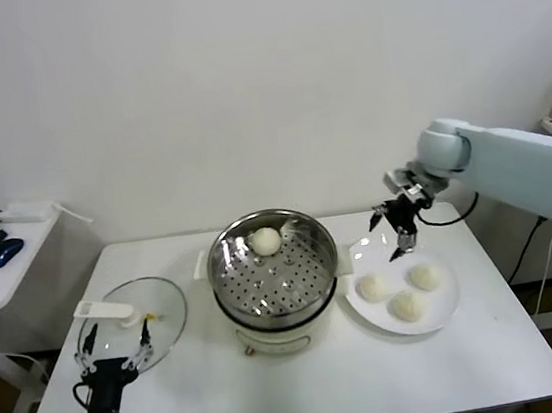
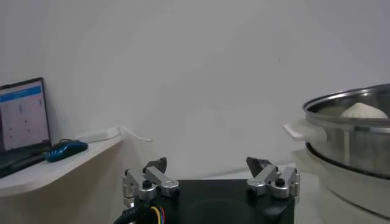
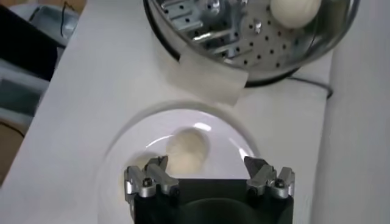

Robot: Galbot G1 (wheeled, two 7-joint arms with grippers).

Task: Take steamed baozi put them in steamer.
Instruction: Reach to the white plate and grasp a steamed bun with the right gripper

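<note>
White baozi (image 3: 186, 150) on plate (image 1: 448, 310) beneath spread, empty right end effector (image 1: 394, 233).

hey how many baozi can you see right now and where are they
4. One baozi lies on the perforated tray inside the steamer, toward its far side. Three sit on the white plate: one nearest the steamer, one behind, one in front. None look hidden.
</note>
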